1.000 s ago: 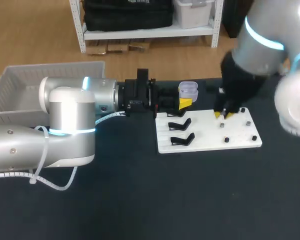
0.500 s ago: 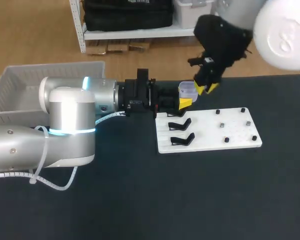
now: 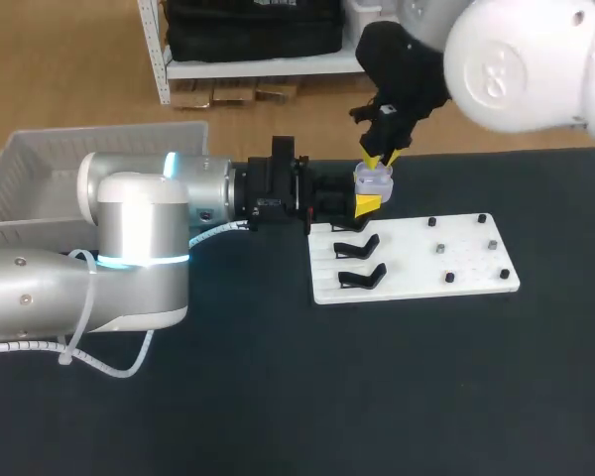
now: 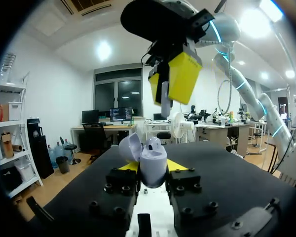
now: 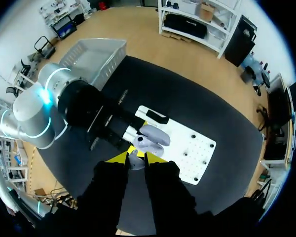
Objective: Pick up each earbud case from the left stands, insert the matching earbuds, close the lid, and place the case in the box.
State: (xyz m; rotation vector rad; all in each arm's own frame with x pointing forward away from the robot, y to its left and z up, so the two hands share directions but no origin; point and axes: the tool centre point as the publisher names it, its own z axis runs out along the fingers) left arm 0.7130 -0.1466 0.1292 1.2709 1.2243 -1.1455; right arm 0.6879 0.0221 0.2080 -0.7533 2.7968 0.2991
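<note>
In the head view, the left gripper (image 3: 367, 201) lies level over the far left corner of the white board (image 3: 416, 286). Its fingers are clamped on the lavender earbud case (image 3: 374, 181), which stands upright with its lid open. The right gripper (image 3: 379, 161) hangs just above the case with its tips pointing down at it; whether they touch cannot be told here. Three black stands (image 3: 359, 262) sit on the board's left part, nearer than the case. The grey box (image 3: 40, 164) rests at the table's far left, well apart from both grippers.

In the left wrist view, the case sits between this gripper's own fingers, gripped from both sides, with its lid swung back. Something pale and rounded shows in its open top. The right gripper is directly over the case and clear of it. Its yellow fingers are drawn close together, pinching a slim grey earbud (image 4: 165, 101) that hangs down toward the opening.

In the right wrist view, the earbud lies between this gripper's own tips, which are almost closed on it. The case is just ahead of the tips, with the board beside it.
</note>
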